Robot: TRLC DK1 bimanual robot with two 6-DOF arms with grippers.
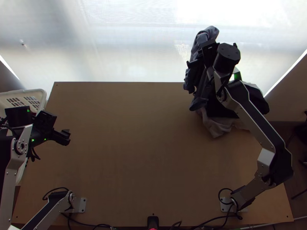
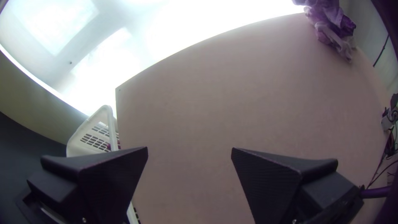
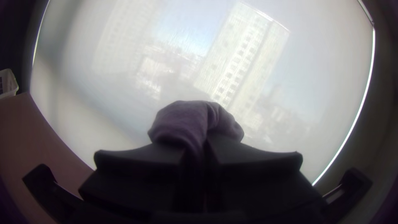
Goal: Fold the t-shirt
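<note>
My left gripper point(image 1: 64, 137) stands open over the table's left side, near the basket; in the left wrist view the left gripper point(image 2: 190, 152) has nothing between its fingers. At the far right, my right gripper point(image 1: 207, 55) is raised and shut on the dark grey-blue t-shirt point(image 1: 209, 33), which hangs bunched beside and below it, partly hidden by the arm. Paler cloth point(image 1: 217, 127) lies crumpled on the table there; whether it is the same garment I cannot tell. In the left wrist view the cloth point(image 2: 329, 25) is a bunched heap. A fold point(image 3: 180, 120) rises from the right gripper point(image 3: 205, 147).
A white basket point(image 1: 41, 93) stands at the table's left edge, beside my left arm. The bare wooden table point(image 1: 134, 153) stretches between the arms. Past its far edge is a bright, translucent screen point(image 1: 130, 46). Black cables point(image 1: 215, 219) lie along the near edge.
</note>
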